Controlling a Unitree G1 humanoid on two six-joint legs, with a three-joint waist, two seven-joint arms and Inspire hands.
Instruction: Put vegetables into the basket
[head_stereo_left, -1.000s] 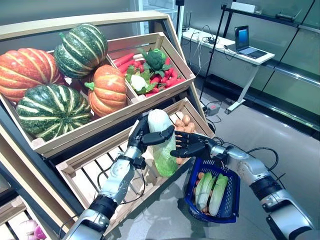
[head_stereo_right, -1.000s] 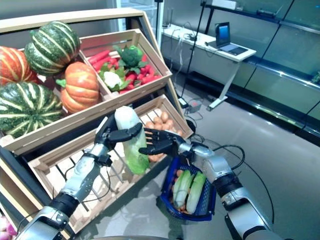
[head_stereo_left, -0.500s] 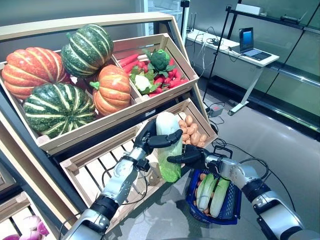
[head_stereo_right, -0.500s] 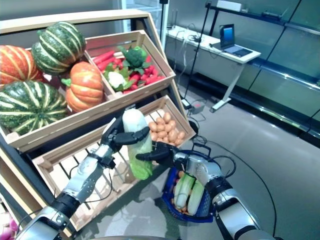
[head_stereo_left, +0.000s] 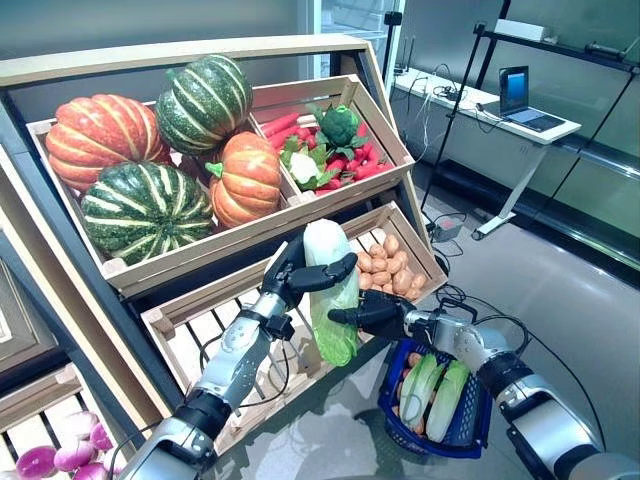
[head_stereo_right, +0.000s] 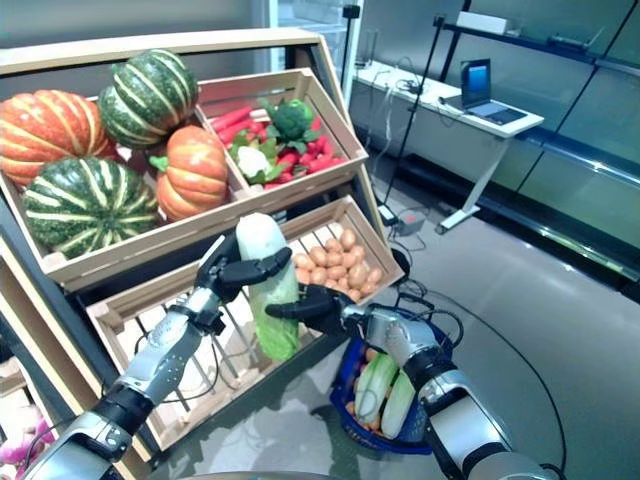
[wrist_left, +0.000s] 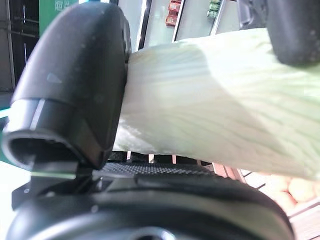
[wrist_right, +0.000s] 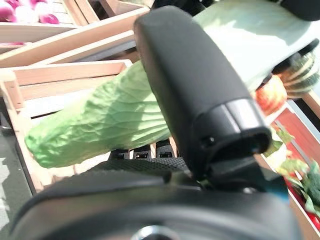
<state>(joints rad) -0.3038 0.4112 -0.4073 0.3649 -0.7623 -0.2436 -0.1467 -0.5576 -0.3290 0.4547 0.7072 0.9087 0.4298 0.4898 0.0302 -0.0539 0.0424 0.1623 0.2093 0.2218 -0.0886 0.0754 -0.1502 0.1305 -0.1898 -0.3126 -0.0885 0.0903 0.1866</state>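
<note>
My left hand (head_stereo_left: 290, 278) is curled round the white top of a long green napa cabbage (head_stereo_left: 337, 325) and holds it upright in front of the stand's lower crate. My right hand (head_stereo_left: 378, 315) reaches in from the right, its fingers and thumb still spread against the cabbage's middle; its wrist view shows the thumb (wrist_right: 195, 100) lying over the leaf (wrist_right: 105, 120). The left wrist view shows my thumb (wrist_left: 75, 80) pressed on the pale stalk (wrist_left: 210, 100). The blue basket (head_stereo_left: 478, 420) stands on the floor below the right arm, holding similar cabbages (head_stereo_left: 432, 385) and small brown round vegetables (head_stereo_left: 413, 358).
The wooden vegetable stand (head_stereo_left: 200, 262) rises to the left and behind the hands. Its lower crate (head_stereo_left: 418, 250) is just behind the cabbage. A desk with a laptop (head_stereo_left: 520, 90) stands at the back right. Grey floor (head_stereo_left: 560, 300) lies to the right of the basket.
My right hand has shifted a little beside the cabbage's middle and is starting to close. The left hand keeps hold of the cabbage's top. The camera has shifted.
</note>
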